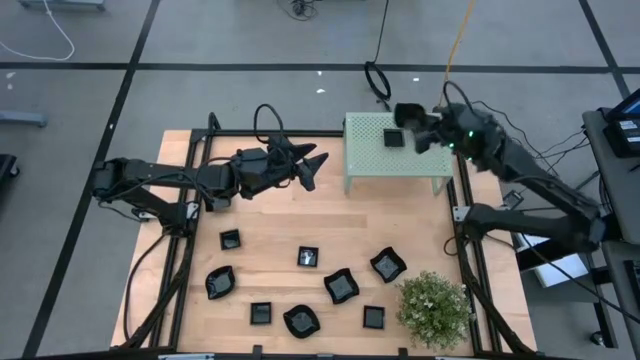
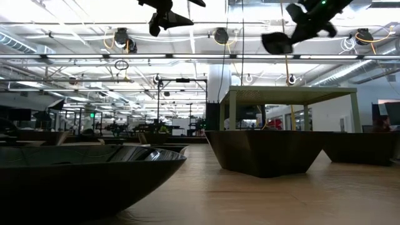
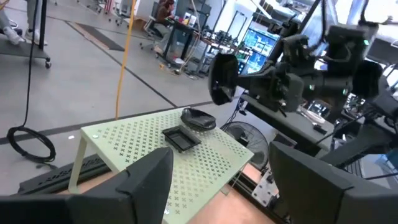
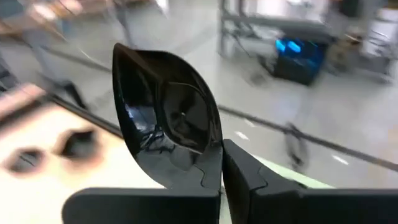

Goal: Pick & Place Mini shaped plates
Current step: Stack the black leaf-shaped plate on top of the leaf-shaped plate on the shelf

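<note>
My right gripper (image 1: 420,122) is shut on a wavy-rimmed black mini plate (image 4: 168,112), held in the air over the far side of the pale green perforated stand (image 1: 398,160). Two mini plates lie flat on the stand's top: a square one (image 3: 180,138) and a wavy one (image 3: 198,118). My left gripper (image 1: 305,165) hovers open to the left of the stand, pointing level at it, with nothing between its fingers. Several more black mini plates (image 1: 341,287) lie on the wooden table near its front edge. My right gripper pinches the plate's rim (image 4: 200,160) at one edge between its two fingers (image 4: 249,180). The fingers come from the table's right side, slanting slightly down. The plate stands on edge, sticks out past the fingertips and is lifted clear of the stand.
A small bushy green plant (image 1: 433,308) stands at the near right corner. Black frame rails (image 1: 190,200) run along the table's left and right sides. The wood between the stand and the loose plates is bare.
</note>
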